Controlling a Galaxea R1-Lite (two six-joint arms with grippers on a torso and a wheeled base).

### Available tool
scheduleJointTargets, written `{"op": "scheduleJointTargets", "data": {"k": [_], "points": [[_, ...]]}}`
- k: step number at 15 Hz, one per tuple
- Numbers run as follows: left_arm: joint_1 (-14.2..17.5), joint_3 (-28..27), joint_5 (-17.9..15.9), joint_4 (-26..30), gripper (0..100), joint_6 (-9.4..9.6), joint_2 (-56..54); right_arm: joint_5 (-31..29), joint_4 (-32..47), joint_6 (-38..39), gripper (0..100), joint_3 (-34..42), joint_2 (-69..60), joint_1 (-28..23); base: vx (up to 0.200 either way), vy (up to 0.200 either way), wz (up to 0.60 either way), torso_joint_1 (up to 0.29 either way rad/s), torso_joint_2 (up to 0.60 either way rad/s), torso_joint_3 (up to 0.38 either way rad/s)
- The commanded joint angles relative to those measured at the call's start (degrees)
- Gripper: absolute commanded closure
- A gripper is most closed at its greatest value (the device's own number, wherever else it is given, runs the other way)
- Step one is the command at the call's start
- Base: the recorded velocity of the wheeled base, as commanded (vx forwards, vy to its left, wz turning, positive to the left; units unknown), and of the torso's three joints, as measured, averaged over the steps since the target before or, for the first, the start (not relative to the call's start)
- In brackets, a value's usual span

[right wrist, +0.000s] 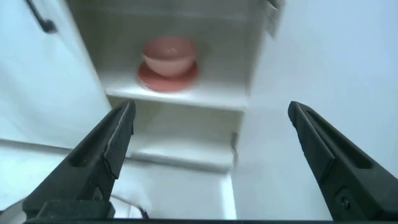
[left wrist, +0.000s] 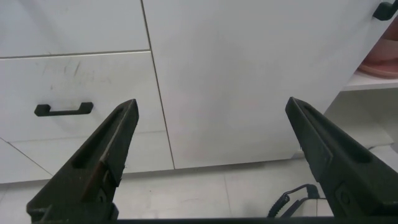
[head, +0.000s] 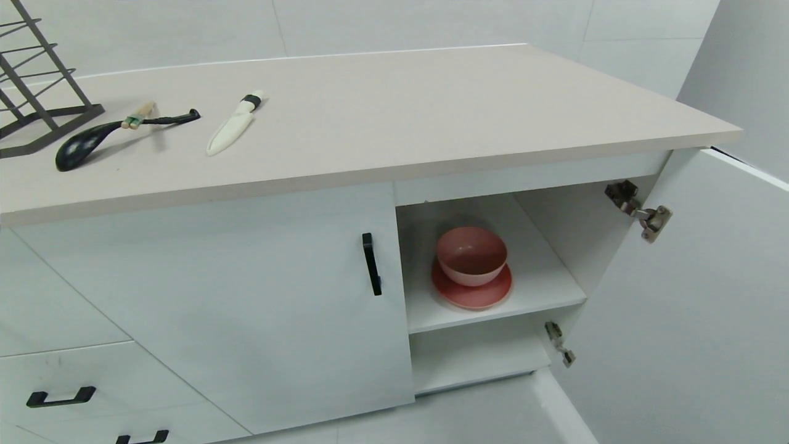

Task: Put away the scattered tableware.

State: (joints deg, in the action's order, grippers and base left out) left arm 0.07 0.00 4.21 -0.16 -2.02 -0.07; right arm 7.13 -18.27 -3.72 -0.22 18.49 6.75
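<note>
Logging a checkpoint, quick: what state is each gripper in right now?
Left gripper: open, holding nothing.
Right gripper: open, holding nothing.

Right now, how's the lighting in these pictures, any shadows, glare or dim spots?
Head view: soft, even light, no glare; the ladle throws a faint shadow on the counter, and the bowl sits in shade inside the cupboard. Right wrist view: the shelf is dimmer than the open door. Left wrist view: the tool shows dark against the bright cupboard front.
</note>
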Motion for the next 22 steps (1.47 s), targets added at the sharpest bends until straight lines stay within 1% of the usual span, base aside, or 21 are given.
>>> {"op": "scheduleJointTargets", "data": {"k": [1,2,7,9,12,16,17,22], "points": [[0.01,0.0,0.01,-0.02,0,0.0,0.07,-4.23,18.8,1.35,0,0.13,-18.41,-6.93,-0.2,0.0,0.0,0.002,-0.01,0.007],[0.01,0.0,0.01,-0.02,0,-0.17,0.07,-5.46,18.45,1.52,0,0.13,-18.41,-6.93,-0.2,0.0,0.0,0.012,0.0,0.002],[0.01,0.0,0.01,-0.02,0,-0.17,0.07,-5.64,18.36,1.35,0,0.22,-18.41,-6.93,0.0,0.0,0.0,0.0,0.0,0.0],[0.01,0.0,0.1,-0.02,0,-0.61,0.07,-5.9,18.45,1.78,0,0.13,-18.41,-6.93,-0.2,0.0,0.0,0.002,0.0,0.005],[0.01,0.0,0.1,-0.11,0,-0.79,0.07,-5.9,18.45,1.78,0,0.13,-18.41,-6.93,-0.2,0.0,0.0,0.004,0.0,0.002],[0.01,0.0,0.1,-0.02,0,-0.61,0.07,-5.81,18.45,1.7,0,0.13,-18.41,-6.93,-0.2,0.0,0.0,0.001,0.0,0.001],[0.01,0.0,0.1,-0.02,0,-0.7,0.07,-5.73,18.45,1.61,0,0.13,-18.41,-6.93,-0.2,-0.2,0.0,0.002,0.0,0.002],[0.01,0.0,0.1,-0.02,0,-0.7,0.07,-5.64,18.45,1.7,0,0.13,-18.41,-6.93,0.0,-0.2,0.0,0.0,0.0,0.0]]}}
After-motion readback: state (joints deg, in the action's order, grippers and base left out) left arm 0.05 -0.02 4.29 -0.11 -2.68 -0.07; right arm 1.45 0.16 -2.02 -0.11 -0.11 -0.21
